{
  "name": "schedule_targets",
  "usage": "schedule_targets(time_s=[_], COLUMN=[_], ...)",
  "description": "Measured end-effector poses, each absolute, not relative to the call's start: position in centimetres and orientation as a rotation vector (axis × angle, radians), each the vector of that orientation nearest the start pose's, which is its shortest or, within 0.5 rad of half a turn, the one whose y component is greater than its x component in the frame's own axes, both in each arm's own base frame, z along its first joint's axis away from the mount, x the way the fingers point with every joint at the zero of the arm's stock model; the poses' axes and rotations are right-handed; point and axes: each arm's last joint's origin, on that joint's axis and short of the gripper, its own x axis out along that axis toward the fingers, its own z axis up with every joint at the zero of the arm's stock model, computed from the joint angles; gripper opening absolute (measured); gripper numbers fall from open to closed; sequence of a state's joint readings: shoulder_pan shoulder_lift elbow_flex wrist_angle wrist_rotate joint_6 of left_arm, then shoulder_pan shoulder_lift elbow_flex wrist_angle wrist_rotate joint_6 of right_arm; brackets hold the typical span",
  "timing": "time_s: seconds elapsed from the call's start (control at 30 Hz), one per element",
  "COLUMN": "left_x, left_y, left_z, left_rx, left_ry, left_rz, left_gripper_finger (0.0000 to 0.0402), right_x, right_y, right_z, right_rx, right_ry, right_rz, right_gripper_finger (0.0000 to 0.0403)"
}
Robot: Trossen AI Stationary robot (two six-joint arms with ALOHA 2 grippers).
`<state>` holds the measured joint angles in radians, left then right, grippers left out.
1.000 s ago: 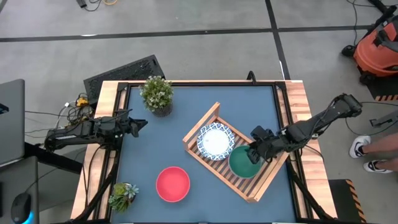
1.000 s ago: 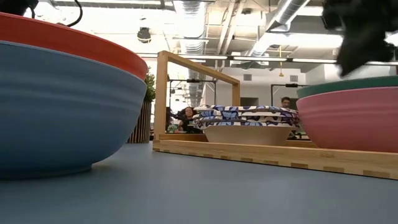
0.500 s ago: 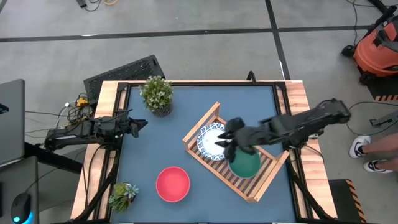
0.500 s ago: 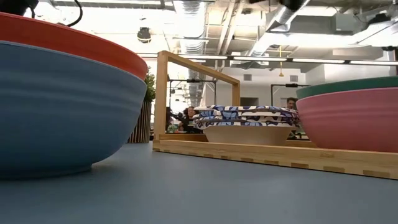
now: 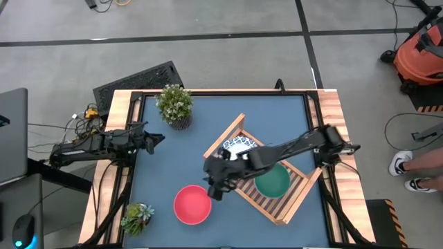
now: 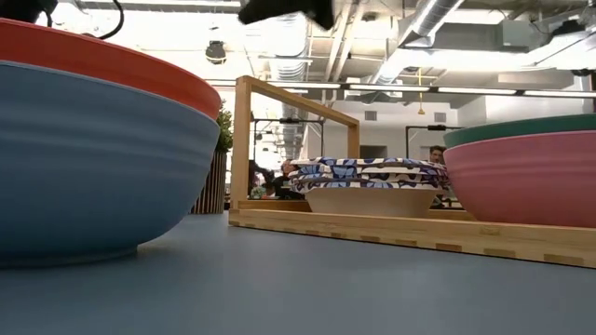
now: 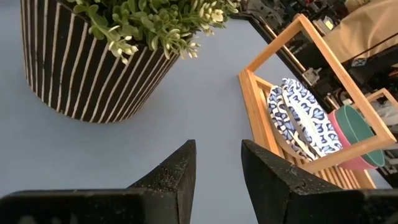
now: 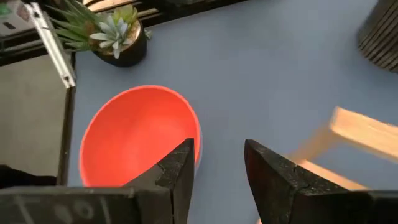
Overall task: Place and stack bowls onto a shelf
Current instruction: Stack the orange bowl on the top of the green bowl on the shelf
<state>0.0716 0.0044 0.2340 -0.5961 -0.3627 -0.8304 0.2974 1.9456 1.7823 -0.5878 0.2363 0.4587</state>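
Observation:
A red bowl (image 5: pixel 192 205) sits nested in a light blue bowl (image 6: pixel 84 158) on the table at the near left; it also shows in the right wrist view (image 8: pixel 140 134). My right gripper (image 5: pixel 216 182) hangs open and empty just right of it, above the table. On the light-wood shelf (image 5: pixel 291 204), a green bowl (image 5: pixel 272 180) sits in a pink bowl (image 6: pixel 521 177). Beside them sit stacked white bowls with blue patterns (image 6: pixel 368 172), partly hidden under my right arm in the high view. My left gripper (image 5: pixel 156 138) waits open at the table's left edge.
A tall plant in a striped pot (image 5: pixel 174 105) stands at the far left. A small succulent (image 5: pixel 137 216) stands at the near left corner, close to the red bowl. The shelf lies slantwise on the table's right half. Bare blue tabletop (image 5: pixel 166 162) lies between the plants.
My right gripper has left the green bowl's rim. It has swept toward the table's left and near edge, over the patterned bowls and past the shelf's rail, to just beside the red bowl. The green bowl stays on the pink one.

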Motion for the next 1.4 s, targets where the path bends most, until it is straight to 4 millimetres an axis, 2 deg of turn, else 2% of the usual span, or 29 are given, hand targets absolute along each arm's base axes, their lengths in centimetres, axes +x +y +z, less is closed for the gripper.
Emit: schedule_targets(time_s=[0.17,0.33,0.83,0.97,1.2,1.4], left_x=[6.8,6.6,6.5,6.5,6.5,6.5], left_y=[1.5,1.5,1.5,1.4,1.5,1.5], left_z=[18.3,17.9,17.7,17.6,17.7,17.7], left_rx=[-0.749,-0.740,-0.720,-0.719,-0.713,-0.713], left_ry=[0.187,0.231,0.264,0.268,0.265,0.266], left_rz=[0.550,0.565,0.569,0.570,0.578,0.577], left_gripper_finger=[0.0112,0.0112,0.0112,0.0112,0.0112,0.0112], right_x=[44.9,46.6,48.3,48.3,48.1,48.1], right_y=[13.1,13.7,14.4,14.4,13.6,13.5], right_z=[28.4,26.2,20.7,20.7,21.5,21.4], right_rx=[0.214,0.204,0.230,0.245,0.213,0.226], right_ry=[0.736,0.769,0.862,0.864,0.865,0.883], right_rz=[-0.101,-0.102,-0.094,-0.101,-0.129,-0.103], right_gripper_finger=[0.0172,0.0178,0.0185,0.0182,0.0136,0.0043])
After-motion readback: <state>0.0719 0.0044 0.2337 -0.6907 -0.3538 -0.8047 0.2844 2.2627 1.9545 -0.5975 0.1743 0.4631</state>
